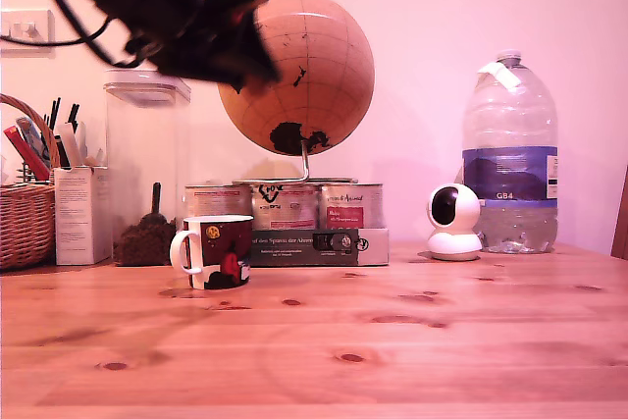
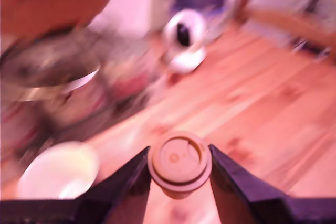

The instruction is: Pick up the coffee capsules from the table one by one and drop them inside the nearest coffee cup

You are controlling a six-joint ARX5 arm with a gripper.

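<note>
The robot's hand (image 2: 179, 174) is gripping a tan coffee capsule (image 2: 179, 163) between its two dark fingers (image 2: 233, 179), held in the air above the pine worktop (image 1: 412, 340). In the exterior view the arm is blurring high at the left, in front of a globe (image 1: 309, 71). The maroon coffee cup (image 1: 214, 251) is standing on the worktop below, before a row of tins (image 1: 285, 205).

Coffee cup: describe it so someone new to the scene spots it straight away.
Find the big globe at the back of the table; tins stand under it. The coffee cup stands just in front of them, toward the exterior view's left. It alone is dark maroon with a white handle and rim.
</note>
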